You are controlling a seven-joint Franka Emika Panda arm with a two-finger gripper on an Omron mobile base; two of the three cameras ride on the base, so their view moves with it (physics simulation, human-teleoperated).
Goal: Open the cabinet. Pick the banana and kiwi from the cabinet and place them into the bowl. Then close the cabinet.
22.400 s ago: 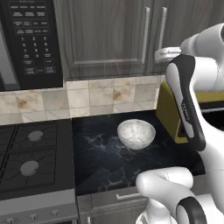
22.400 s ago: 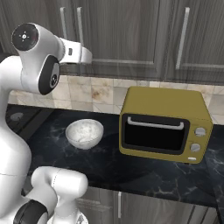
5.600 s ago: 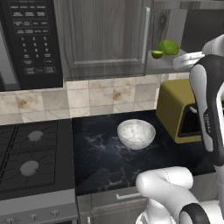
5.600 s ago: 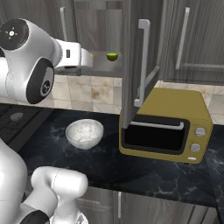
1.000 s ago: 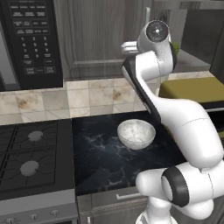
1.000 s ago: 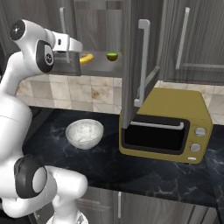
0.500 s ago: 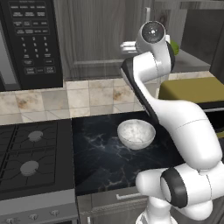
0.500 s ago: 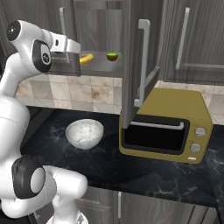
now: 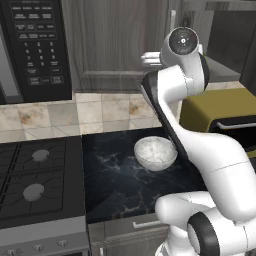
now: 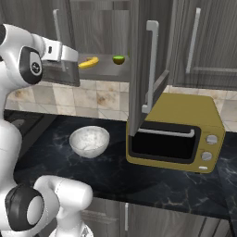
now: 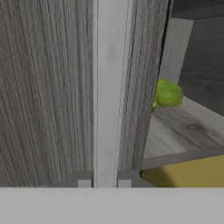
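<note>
The cabinet's right door (image 10: 139, 69) stands swung open, and the left door (image 9: 120, 45) is slightly ajar. On the grey shelf inside lie the yellow banana (image 10: 88, 62) and, to its right, the kiwi (image 10: 119, 59), whose green (image 11: 168, 92) also shows past the left door's edge. My gripper (image 11: 103, 179) is up at the left door, with a fingertip on each side of its vertical silver bar handle (image 11: 109, 87), shut on it. The white bowl (image 9: 156, 153) (image 10: 89, 141) sits below on the dark counter with nothing in it.
A mustard toaster oven (image 10: 173, 139) stands on the counter, right of the bowl and under the open door. The black microwave (image 9: 35, 45) hangs left of the cabinet, over the stove (image 9: 35, 175). My arm (image 9: 170, 100) rises in front of the counter.
My hand has shifted slightly outward with the left door, and more of the banana shows. Both fruits, the bowl and the open right door have stayed put.
</note>
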